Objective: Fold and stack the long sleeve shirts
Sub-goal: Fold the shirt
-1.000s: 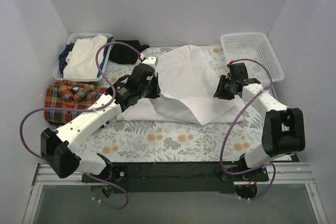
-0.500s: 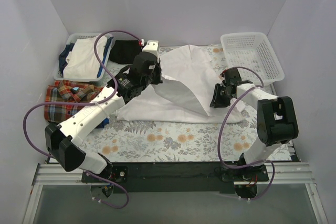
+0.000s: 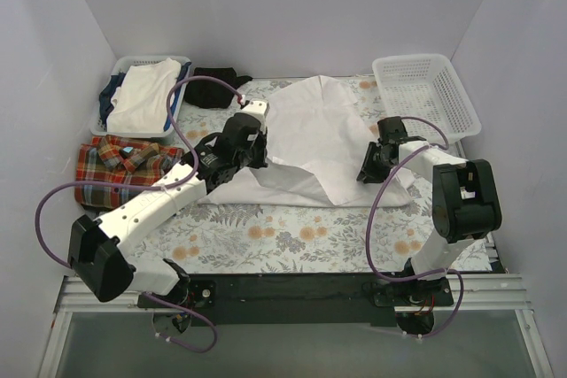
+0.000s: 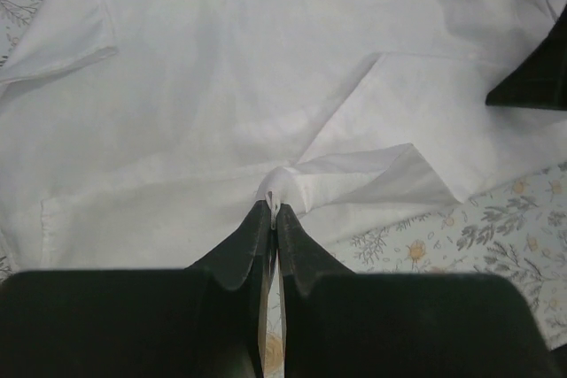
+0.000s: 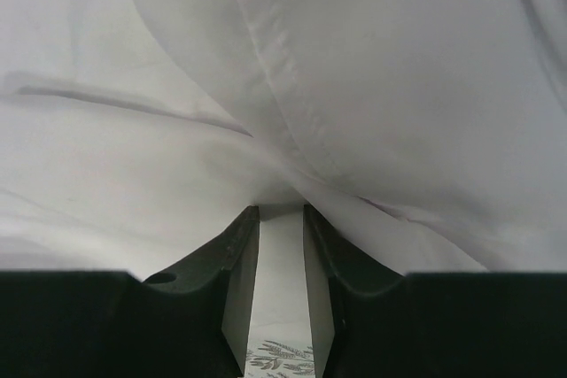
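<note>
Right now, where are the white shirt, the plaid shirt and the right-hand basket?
white shirt (image 3: 310, 126), top view, middle of its spread fabric.
plaid shirt (image 3: 117, 164), top view, its bunched middle.
right-hand basket (image 3: 425, 99), top view, bare mesh floor.

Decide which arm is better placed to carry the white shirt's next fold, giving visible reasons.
Left, probably: the left end effector is pinched shut on the white shirt; the right end effector has fingers apart, grip unclear.

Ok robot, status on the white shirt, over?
Left gripper pinching white shirt. Right gripper at its other edge, grip unclear. Plaid shirt lies off left, apart.
</note>
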Tool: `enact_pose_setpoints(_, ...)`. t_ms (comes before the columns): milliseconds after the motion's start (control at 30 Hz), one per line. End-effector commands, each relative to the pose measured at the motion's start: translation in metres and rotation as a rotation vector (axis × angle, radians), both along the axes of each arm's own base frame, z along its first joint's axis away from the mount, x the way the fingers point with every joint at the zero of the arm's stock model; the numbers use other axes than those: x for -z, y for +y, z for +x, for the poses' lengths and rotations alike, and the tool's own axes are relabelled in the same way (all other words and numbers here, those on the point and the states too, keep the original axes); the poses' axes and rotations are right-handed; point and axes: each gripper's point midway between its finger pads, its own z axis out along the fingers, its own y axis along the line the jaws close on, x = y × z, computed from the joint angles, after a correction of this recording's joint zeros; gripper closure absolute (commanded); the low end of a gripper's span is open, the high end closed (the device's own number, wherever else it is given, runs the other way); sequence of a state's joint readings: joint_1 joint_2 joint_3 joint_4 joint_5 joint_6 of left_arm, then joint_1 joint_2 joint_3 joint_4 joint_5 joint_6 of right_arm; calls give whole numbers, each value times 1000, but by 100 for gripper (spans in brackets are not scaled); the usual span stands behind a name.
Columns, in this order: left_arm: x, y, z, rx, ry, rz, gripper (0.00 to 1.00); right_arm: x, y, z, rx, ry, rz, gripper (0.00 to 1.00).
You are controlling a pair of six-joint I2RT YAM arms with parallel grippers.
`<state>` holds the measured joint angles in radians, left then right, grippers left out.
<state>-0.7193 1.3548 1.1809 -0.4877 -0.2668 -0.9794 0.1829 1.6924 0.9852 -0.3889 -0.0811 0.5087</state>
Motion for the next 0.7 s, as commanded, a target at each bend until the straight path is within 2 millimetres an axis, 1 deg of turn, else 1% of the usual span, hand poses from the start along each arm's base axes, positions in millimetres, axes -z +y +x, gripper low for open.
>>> enact_pose_setpoints(0, -17, -9, -19, 120, -11, -73, 100, 0, -16, 10, 112, -26, -27, 65)
enact_pose_setpoints(67, -5, -9, -21, 122, 25, -49, 100, -4, -17, 14, 131, -39, -27, 65)
enact_pose_setpoints(100, 8, -6, -22, 114, 52, -22, 100, -6, -18, 16, 134, -46, -27, 65)
enact_pose_setpoints(133, 14, -4, -21, 104, 66, -5, 100, -10, -17, 20, 127, -59, -24, 65)
enact_pose_setpoints(233, 41, 4, -28, 75, 144, 44, 100, -31, -10, 34, 63, -132, -27, 64)
enact_pose_setpoints(267, 48, 7, -31, 56, 171, 48, 100, -45, -5, 44, 38, -179, -29, 63)
enact_pose_setpoints(333, 67, 16, -41, 39, 228, 88, 100, -62, 12, 49, -61, -233, -36, 59)
enact_pose_setpoints(367, 72, 18, -44, 27, 249, 89, 100, -75, 29, 54, -116, -273, -34, 58)
enact_pose_setpoints(400, 77, 21, -47, 22, 265, 98, 100, -81, 36, 56, -166, -297, -48, 54)
enact_pose_setpoints(467, 84, 22, -51, 21, 285, 102, 100, -85, 52, 57, -227, -306, -64, 52)
enact_pose_setpoints(500, 86, 23, -52, 18, 291, 102, 100, -94, 70, 60, -274, -333, -59, 50)
enact_pose_setpoints(533, 87, 23, -52, 12, 294, 102, 100, -88, 76, 61, -313, -324, -73, 48)
enact_pose_setpoints(600, 89, 23, -51, 8, 300, 108, 100, -84, 89, 62, -353, -314, -78, 45)
enact_pose_setpoints(667, 91, 23, -51, 9, 304, 113, 100, -77, 98, 69, -399, -300, -96, 43)
